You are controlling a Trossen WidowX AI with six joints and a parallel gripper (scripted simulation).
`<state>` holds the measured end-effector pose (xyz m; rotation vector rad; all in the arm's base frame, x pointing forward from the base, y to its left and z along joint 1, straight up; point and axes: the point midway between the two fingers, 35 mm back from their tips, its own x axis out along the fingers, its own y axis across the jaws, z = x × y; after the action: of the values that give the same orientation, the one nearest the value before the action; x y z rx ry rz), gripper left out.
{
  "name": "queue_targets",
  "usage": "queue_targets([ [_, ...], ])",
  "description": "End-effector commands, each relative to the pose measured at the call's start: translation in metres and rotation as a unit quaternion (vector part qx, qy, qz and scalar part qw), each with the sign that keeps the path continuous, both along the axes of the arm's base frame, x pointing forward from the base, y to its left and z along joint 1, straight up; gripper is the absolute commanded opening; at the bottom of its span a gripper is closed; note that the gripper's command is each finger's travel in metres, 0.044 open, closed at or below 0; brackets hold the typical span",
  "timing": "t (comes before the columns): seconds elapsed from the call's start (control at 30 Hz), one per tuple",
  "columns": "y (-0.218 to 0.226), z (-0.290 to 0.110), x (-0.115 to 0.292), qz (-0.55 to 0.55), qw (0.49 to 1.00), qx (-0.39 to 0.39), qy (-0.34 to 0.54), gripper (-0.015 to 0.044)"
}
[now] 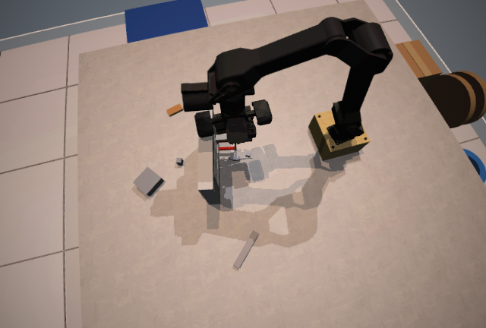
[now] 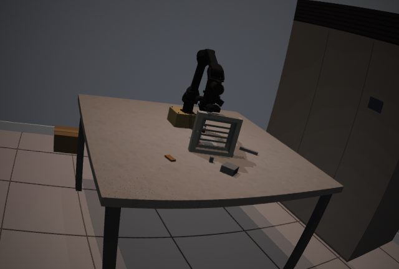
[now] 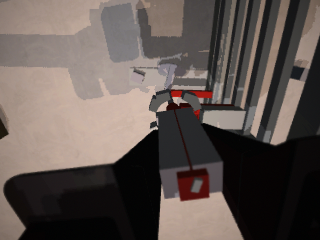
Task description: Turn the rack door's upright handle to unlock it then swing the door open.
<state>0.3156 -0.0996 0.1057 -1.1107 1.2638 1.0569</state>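
The grey rack frame (image 1: 206, 173) (image 2: 235, 137) stands upright on the table. Its barred door (image 3: 270, 40) lies across the frame opening and looks closed. The upright handle (image 3: 187, 140) is two grey halves with a thin red line between them and a red end; the halves are pressed close together. A red bar (image 1: 226, 147) (image 3: 195, 94) runs between the handle's foot and the door side. My gripper (image 3: 179, 133) is shut on the handle from above, one black finger against each side. In the top view the arm hides the grip.
An orange block (image 1: 175, 109) (image 2: 169, 157), a small dark cube (image 1: 179, 161) (image 2: 211, 159) and a grey box (image 1: 148, 181) (image 2: 229, 169) lie beyond the frame. A long grey bar (image 1: 246, 250) (image 2: 249, 150) lies to one side. The arm stands on a yellow base (image 1: 325, 148) (image 2: 180, 119).
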Motion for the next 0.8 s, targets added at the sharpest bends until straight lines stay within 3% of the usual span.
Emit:
queue_targets([
  [0.0, 0.0002, -0.0005, 0.0, 0.001, 1.0, 0.001, 0.001, 0.0096],
  [0.4, 0.0002, -0.0005, 0.0, 0.001, 1.0, 0.001, 0.001, 0.0017],
  [0.77, 0.0048, -0.0006, -0.0048, -0.075, 0.997, 0.004, 0.0, 0.0017],
])
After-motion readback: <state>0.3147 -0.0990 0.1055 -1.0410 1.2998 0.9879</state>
